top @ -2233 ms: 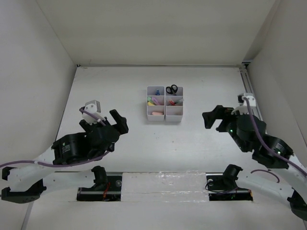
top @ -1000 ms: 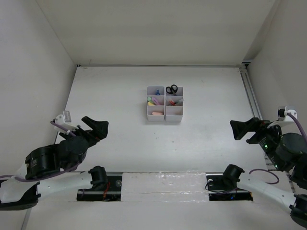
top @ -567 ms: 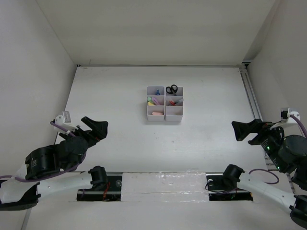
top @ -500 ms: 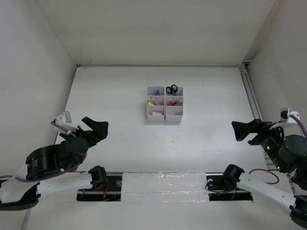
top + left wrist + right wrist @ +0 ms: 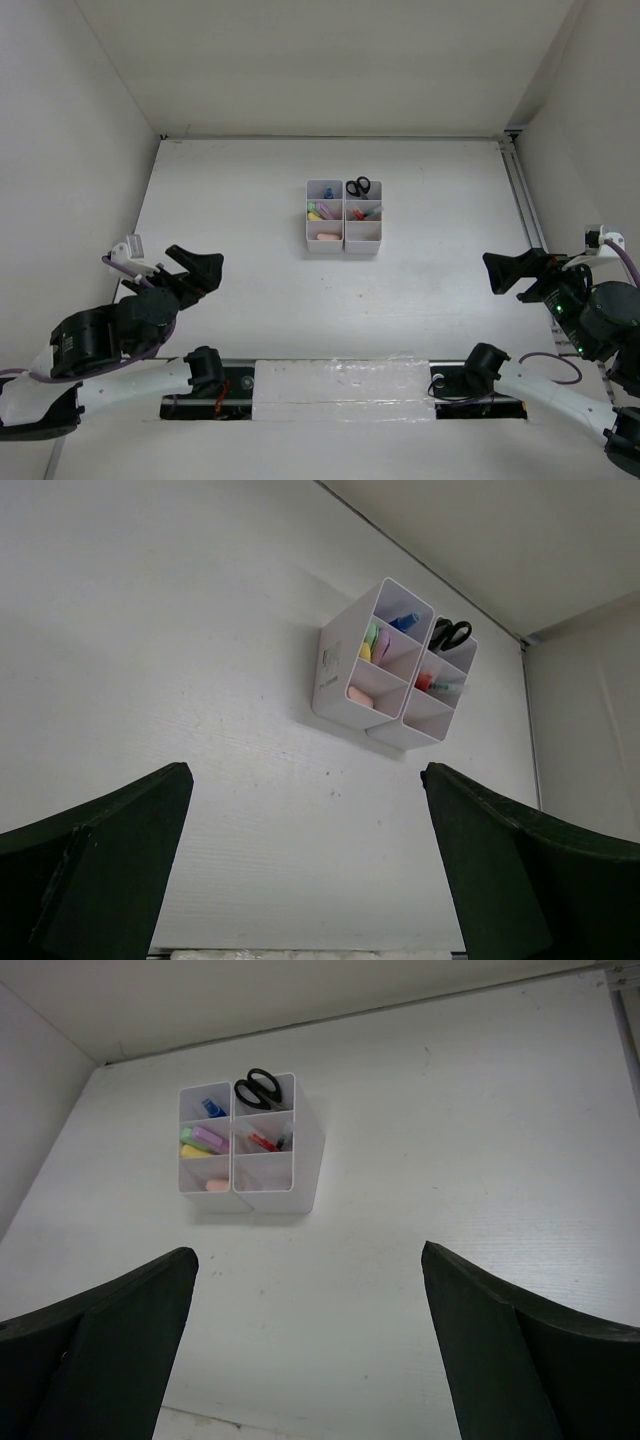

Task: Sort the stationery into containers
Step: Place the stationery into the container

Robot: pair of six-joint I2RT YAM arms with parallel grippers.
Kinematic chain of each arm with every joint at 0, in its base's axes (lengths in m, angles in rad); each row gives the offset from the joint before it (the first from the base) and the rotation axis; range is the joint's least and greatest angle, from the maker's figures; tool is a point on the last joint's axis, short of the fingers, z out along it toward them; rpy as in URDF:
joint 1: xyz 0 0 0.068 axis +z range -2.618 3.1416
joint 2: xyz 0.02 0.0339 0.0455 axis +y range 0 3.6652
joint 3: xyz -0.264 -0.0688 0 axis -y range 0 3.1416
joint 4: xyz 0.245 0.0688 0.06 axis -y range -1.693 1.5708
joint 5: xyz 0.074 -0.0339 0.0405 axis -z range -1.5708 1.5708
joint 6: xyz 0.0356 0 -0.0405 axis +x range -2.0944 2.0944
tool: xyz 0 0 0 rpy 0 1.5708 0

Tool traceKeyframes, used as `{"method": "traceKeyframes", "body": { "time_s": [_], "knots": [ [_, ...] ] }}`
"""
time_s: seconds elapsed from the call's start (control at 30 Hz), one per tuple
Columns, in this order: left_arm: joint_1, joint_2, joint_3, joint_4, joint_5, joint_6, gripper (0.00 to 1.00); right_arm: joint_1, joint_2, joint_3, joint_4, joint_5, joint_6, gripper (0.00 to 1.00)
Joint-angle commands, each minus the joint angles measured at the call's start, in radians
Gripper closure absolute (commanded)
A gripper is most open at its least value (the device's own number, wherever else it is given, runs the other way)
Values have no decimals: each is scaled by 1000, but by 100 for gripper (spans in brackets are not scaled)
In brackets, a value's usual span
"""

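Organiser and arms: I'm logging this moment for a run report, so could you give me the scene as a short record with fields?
organiser: mid-table, upright
far-right cell: scissors
far-left cell: blue-capped tube
middle-left cell: markers, yellow, green and pink
middle-right cell: red pen
near-left cell: pink item
left end effector: open, empty, well apart from organiser
right end effector: open, empty, well apart from organiser

White table [image 5: 250, 280] boxed by white walls [image 5: 60, 150]; metal rail [image 5: 521, 195] along right edge; glossy strip [image 5: 340, 377] at near edge.
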Motion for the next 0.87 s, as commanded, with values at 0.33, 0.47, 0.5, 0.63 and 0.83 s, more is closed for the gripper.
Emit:
{"method": "traceKeyframes", "body": {
  "time_s": [0.33, 0.47, 0.5, 0.63, 0.83],
  "knots": [
    [-1, -18, -15, 26, -47, -37, 0, 9, 2, 8, 20, 11, -4, 0],
    [-1, -18, -15, 26, -47, -37, 0, 9, 2, 8, 20, 11, -4, 0],
    [-1, -18, -15, 26, -47, -37, 0, 9, 2, 8, 20, 11, -4, 0],
    [-1, -18, -15, 26, -47, -37, 0, 9, 13, 8, 20, 20, -4, 0],
    [-1, -18, -15, 26, -47, -37, 0, 9, 23, 8, 20, 39, 16, 0]
  ]
}}
